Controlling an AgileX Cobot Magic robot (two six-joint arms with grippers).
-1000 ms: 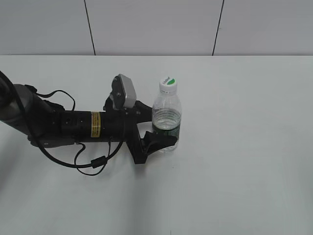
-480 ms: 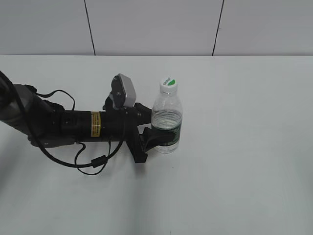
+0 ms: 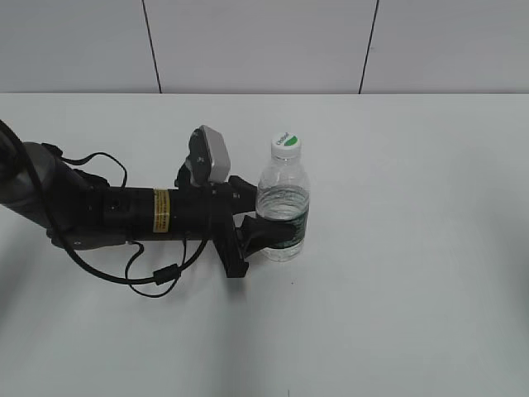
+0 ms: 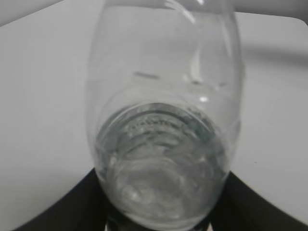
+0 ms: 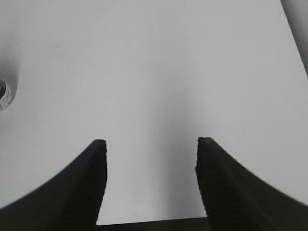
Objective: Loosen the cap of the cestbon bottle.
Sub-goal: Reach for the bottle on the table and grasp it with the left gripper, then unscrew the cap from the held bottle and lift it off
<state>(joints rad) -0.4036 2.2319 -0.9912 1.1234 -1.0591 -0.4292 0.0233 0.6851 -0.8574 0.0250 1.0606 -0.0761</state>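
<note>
The bottle (image 3: 283,211) stands upright mid-counter (image 3: 413,248), pinched low by the left gripper (image 3: 269,231) — hold secured. The right gripper (image 5: 150,159) is spread, empty — the cap (image 3: 286,143) untouched.

Overall light: bright, even and diffuse; the white table (image 3: 413,248) is nearly blown out.
Shadows: soft and faint, a pale one at 6 o'clock under the left arm (image 3: 124,213).
Glare: small highlights on the cestbon bottle (image 4: 163,144), toward 12 o'clock.
Focus: left wrist view blurred at close range; exterior view sharp.
Right wrist view: dark fingers (image 5: 77,187) soft-edged, corners dim at 10 and 2 o'clock.
</note>
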